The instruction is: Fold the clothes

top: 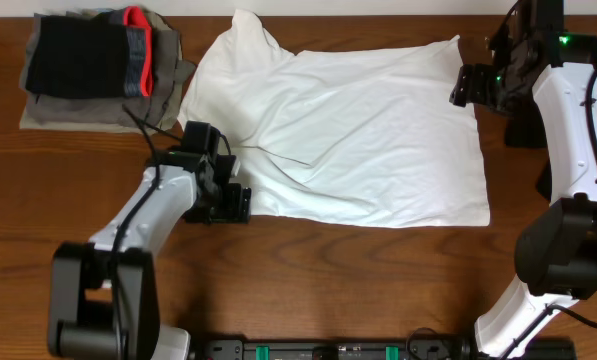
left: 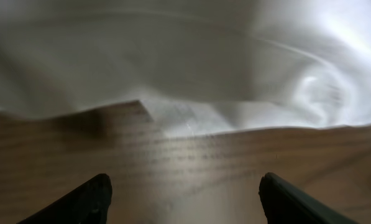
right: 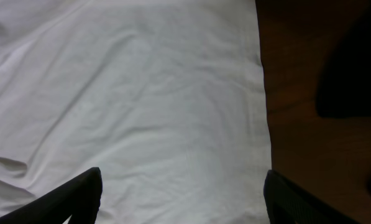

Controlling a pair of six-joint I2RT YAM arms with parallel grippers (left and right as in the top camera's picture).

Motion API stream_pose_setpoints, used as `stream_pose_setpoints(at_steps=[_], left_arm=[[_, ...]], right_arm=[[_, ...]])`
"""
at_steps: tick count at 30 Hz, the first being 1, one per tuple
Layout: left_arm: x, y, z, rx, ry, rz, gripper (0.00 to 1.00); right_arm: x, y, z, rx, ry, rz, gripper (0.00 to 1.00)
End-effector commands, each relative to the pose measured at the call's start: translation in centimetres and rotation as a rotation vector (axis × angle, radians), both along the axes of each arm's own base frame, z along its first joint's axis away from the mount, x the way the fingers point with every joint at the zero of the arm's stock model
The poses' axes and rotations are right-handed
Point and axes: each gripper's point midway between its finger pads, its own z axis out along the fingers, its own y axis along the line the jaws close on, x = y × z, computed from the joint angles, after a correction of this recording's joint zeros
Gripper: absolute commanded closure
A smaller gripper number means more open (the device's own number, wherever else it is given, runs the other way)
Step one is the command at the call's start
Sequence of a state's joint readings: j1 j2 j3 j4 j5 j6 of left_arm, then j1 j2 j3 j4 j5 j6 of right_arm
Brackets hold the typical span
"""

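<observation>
The left claw [left: 182, 200] stands with its jaws apart and nothing between them. Under it is bare wood, and the near edge of the shirt [top: 368, 140] lies just ahead of the fingertips. From overhead this claw sits at the shirt's lower left corner, low over the table [top: 308, 270].

The right claw [right: 182, 199] also has its jaws apart and holds nothing. It hangs over the shirt's cloth near the right hem, at the far right corner.

The shirt is white and spread across the middle of the table. It is creased, with one long fold running from the left side toward the centre, and one part pokes out at the far left.

The table is dark brown wood with a plain grain. At its far left corner sits a pile [top: 93, 65] of folded clothes in grey and black with red trim, apart from the shirt. A dark shape [right: 350, 81] lies on the wood right of the hem; I cannot tell what it is. A black rail [top: 328, 350] runs along the near edge.
</observation>
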State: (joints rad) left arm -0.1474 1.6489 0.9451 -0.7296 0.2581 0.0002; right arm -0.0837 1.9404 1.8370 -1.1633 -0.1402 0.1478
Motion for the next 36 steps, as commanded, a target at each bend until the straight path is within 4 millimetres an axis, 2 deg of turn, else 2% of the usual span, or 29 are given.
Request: stream_pose_setpoints(at_steps=[1,9,15,20,30,33,34,36], left_arm=[[0.3,-0.1,-0.9,0.01,0.011,-0.021,0.23],[1.4,-0.4,-2.3,0.004,-0.005,-0.023,0.24],[1.5,-0.4,-3.4,0.007,0.013,-0.016,0.37],[1.8,-0.6,-3.5,0.003,0.004,0.003,0.55],[1.7,-2.7,-3.8,0.019,-0.011,-0.051,0.57],[1.5,-2.5,-4.5,0.067,-0.003,-0.046,0.64],[1.5,-2.6,-4.6,0.073,-0.003,-0.048,0.71],[1.6,-2.1,-4.7,0.1,-0.002,-0.006,0.91]], right_arm=[[-0.1,0.1,-0.1,-0.013,0.004,0.017,0.19],[-0.1,0.1,-0.1,-0.013,0.004,0.017,0.2],[-0.1,0.1,-0.1,-0.014,0.002,0.017,0.2],[-0.1,0.0,-0.1,-0.022,0.002,0.015,0.2],[-0.1,-0.2,-0.1,-0.031,0.003,0.012,0.2],[-0.1,-0.3,-0.1,-0.032,0.002,0.011,0.19],[-0.1,-0.3,-0.1,-0.032,0.002,0.01,0.19],[-0.1,-0.3,-0.1,-0.031,0.004,0.01,0.19]])
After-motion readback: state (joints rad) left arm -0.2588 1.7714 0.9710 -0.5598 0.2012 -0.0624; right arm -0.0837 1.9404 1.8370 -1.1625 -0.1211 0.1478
